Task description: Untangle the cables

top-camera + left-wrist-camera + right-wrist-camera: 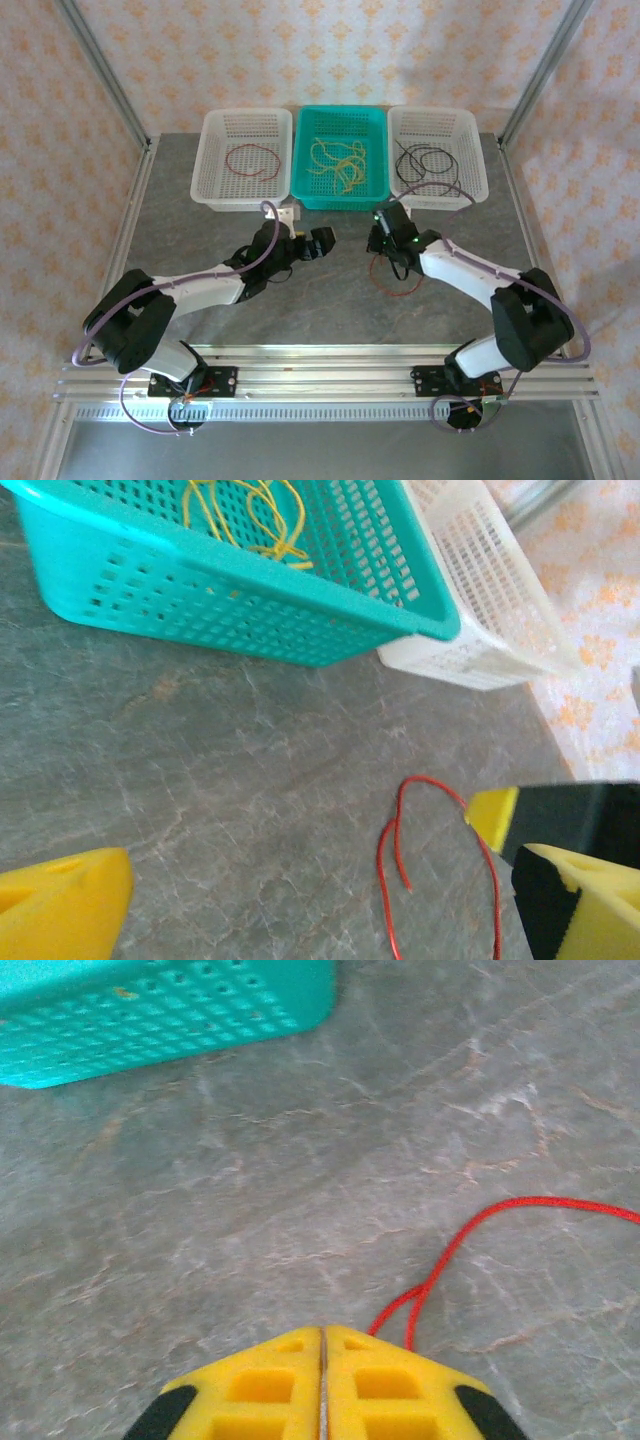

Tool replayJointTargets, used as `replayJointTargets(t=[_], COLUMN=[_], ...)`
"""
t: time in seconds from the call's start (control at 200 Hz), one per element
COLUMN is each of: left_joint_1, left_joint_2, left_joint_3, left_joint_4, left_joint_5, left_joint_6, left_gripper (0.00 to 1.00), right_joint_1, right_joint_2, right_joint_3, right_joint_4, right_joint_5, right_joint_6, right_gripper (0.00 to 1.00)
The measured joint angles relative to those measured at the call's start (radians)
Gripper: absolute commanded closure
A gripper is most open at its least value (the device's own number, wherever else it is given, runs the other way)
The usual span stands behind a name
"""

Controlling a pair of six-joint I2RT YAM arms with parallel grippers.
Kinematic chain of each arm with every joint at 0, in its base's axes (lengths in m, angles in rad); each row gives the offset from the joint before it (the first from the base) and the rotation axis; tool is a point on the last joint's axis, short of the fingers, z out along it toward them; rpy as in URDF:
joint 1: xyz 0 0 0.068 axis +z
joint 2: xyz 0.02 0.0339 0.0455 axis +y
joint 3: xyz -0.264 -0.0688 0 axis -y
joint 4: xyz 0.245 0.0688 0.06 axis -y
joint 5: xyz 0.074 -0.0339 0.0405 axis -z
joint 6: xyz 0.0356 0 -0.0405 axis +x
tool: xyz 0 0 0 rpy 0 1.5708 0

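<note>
Cables (338,165) lie sorted in baskets (210,190); one red cable (480,1222) waits on the bench (330,310); right tool (322,1332) closed beside it, left tool (300,855) open.

No legible text or markings.

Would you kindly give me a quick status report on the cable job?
Left gripper open, empty, above the table. Right gripper jaws shut beside the red cable lying there; hold unclear. Teal basket close ahead, not blocking.
</note>
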Motion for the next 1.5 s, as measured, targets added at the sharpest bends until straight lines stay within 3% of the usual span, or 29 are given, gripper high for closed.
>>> replayJointTargets(t=[0.275,0.521,0.866,0.971,1.282,1.502], left_joint_1=[-0.097,-0.11,-0.11,-0.11,-0.11,-0.104], left_joint_2=[0.045,0.088,0.098,0.1,0.1,0.097], left_joint_3=[0.043,0.045,0.066,0.069,0.069,0.055], left_joint_4=[-0.007,-0.008,-0.009,-0.009,-0.017,-0.017], left_joint_5=[0.0,0.0,0.0,0.0,-0.016,-0.015], left_joint_6=[0.035,0.038,0.049,0.053,0.051,0.052], left_gripper=[0.02,0.02,0.02,0.02,0.03,0.03], right_joint_1=[-0.074,-0.089,-0.093,-0.093,-0.099,-0.099], right_joint_2=[0.084,0.171,0.232,0.237,0.245,0.183], right_joint_3=[-0.013,-0.01,0.018,0.027,0.029,0.006], right_joint_4=[0.034,0.048,0.049,0.05,0.05,0.081], right_joint_5=[-0.037,-0.062,-0.069,-0.077,-0.092,-0.172], right_joint_6=[0.075,0.093,0.093,0.092,0.09,0.09], right_gripper=[0.78,0.72,0.72,0.74,0.95,1.0])
